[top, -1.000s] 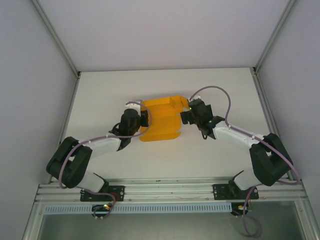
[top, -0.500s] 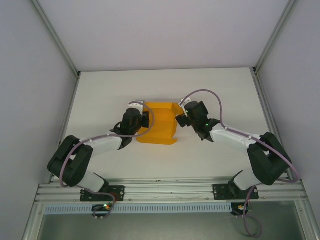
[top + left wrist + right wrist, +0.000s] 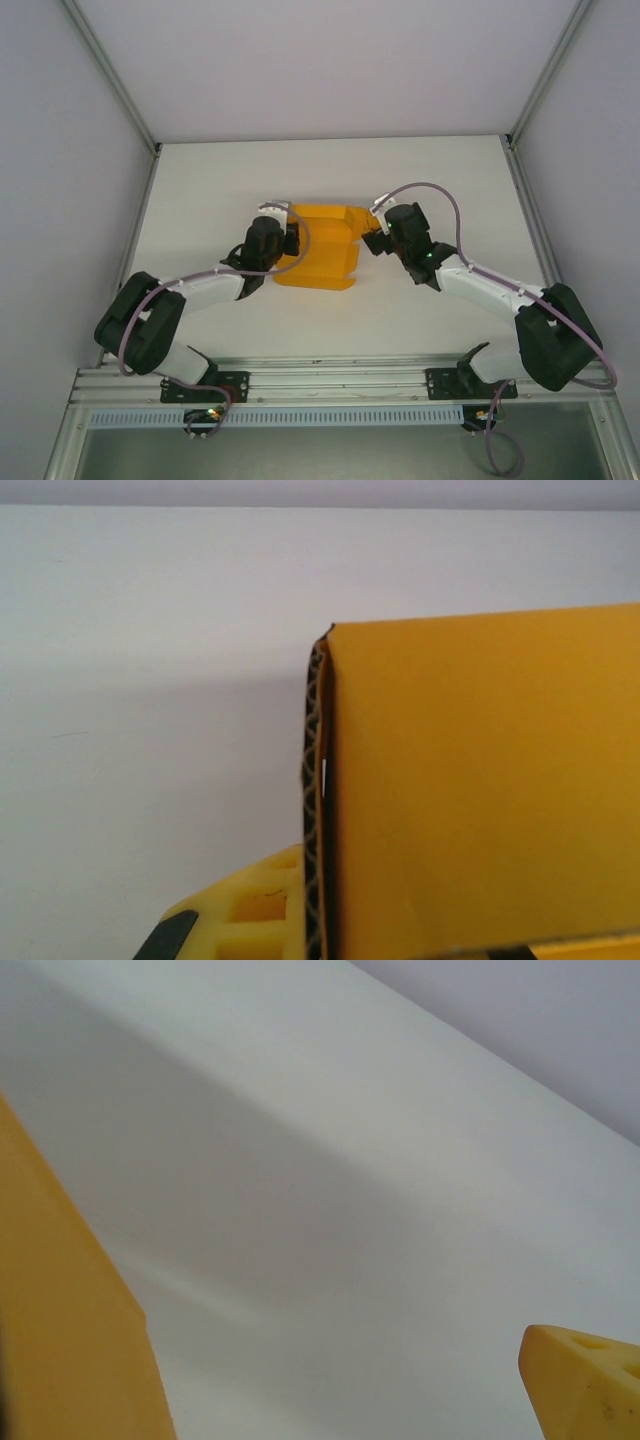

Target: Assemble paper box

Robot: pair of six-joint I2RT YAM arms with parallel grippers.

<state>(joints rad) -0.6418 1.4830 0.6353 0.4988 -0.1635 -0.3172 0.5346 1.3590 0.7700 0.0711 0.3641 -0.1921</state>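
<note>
Paper box [image 3: 322,252], bright orange, partly folded; left gripper [image 3: 291,240] clamped on its left edge; right gripper [image 3: 372,241] wide open beside it

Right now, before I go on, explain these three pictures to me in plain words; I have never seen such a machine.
A left arm and a right arm are bolted to the near edge of a white table; each ends in a two-fingered pincer. One picture looks down from above and behind them. The other two come from cameras on the wrists, hence the close-ups. On the table lies an orange card box, partly folded. The left pincer is shut on the box's left wall; its wrist camera sees that card beside a yellow finger. The right pincer stands open at the box's right end.
</note>
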